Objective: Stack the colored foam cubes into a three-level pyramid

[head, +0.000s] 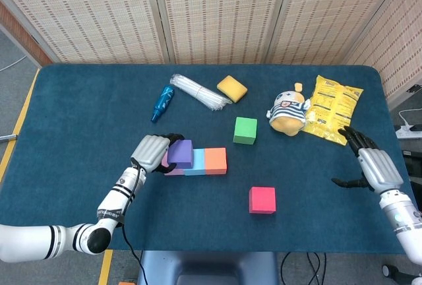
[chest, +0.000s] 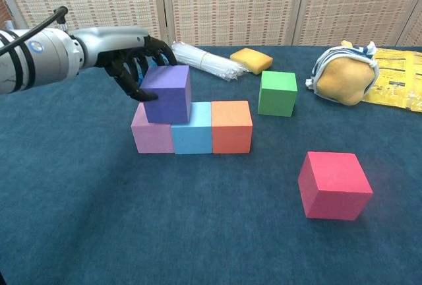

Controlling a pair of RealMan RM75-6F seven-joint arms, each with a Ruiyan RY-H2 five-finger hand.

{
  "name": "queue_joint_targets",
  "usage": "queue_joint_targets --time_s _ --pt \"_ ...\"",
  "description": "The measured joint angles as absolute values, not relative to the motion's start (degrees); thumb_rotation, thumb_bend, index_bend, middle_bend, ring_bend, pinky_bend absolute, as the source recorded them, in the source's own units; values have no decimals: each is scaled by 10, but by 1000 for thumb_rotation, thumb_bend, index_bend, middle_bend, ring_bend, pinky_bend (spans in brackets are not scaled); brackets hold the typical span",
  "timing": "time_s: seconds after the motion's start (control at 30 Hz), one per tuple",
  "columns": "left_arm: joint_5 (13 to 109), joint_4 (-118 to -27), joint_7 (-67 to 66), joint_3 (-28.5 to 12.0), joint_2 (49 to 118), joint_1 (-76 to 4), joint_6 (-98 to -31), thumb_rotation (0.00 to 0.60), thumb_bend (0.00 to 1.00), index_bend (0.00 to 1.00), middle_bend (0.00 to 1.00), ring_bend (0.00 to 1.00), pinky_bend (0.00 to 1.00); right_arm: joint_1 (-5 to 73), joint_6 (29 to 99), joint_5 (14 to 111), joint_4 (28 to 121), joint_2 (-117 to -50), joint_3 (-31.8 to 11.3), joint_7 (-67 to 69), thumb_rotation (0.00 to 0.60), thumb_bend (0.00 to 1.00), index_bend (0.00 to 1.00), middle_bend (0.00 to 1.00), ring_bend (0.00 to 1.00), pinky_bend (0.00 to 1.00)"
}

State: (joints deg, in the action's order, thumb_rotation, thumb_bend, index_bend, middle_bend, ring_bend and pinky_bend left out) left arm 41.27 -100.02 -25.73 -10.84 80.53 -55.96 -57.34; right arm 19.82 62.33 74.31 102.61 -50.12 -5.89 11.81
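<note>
A row of three cubes stands mid-table: pink [chest: 150, 137], light blue [chest: 192, 132] and orange [chest: 231, 126]. A purple cube [chest: 167, 94] [head: 180, 153] sits on top, straddling the pink and blue ones, with my left hand [chest: 135, 61] [head: 150, 150] gripping it from the left and behind. A green cube [chest: 277, 92] [head: 245, 130] stands behind and to the right. A red cube [chest: 333, 185] [head: 262, 200] lies alone at the front right. My right hand [head: 369, 162] hovers open at the table's right edge, holding nothing.
At the back lie a blue bottle [head: 162, 102], a bundle of clear straws [head: 198, 92] and a yellow sponge [head: 232, 88]. A striped plush toy [head: 287, 113] and a yellow snack bag [head: 335, 107] sit at the back right.
</note>
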Motion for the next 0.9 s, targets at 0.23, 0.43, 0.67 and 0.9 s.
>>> queue_joint_targets --time_s 0.23,0.43,0.67,0.9 --pt "411 -996 -258 -108 807 -559 -568 600 352 219 360 316 346 196 623 742 1028 -500 -61 115 600 237 0 100 93 205" --pt "412 -993 -260 -106 811 -558 -568 600 353 219 357 315 347 194 622 742 1028 -500 -62 115 600 237 0 100 93 206" --pt "410 -990 -258 -107 815 -557 -565 600 353 194 335 295 342 192 624 743 1027 -501 -63 117 600 237 0 100 93 205" --pt "414 -991 -266 -103 819 -557 -569 600 359 135 214 220 340 191 622 744 1025 -501 -64 119 600 238 0 100 93 206"
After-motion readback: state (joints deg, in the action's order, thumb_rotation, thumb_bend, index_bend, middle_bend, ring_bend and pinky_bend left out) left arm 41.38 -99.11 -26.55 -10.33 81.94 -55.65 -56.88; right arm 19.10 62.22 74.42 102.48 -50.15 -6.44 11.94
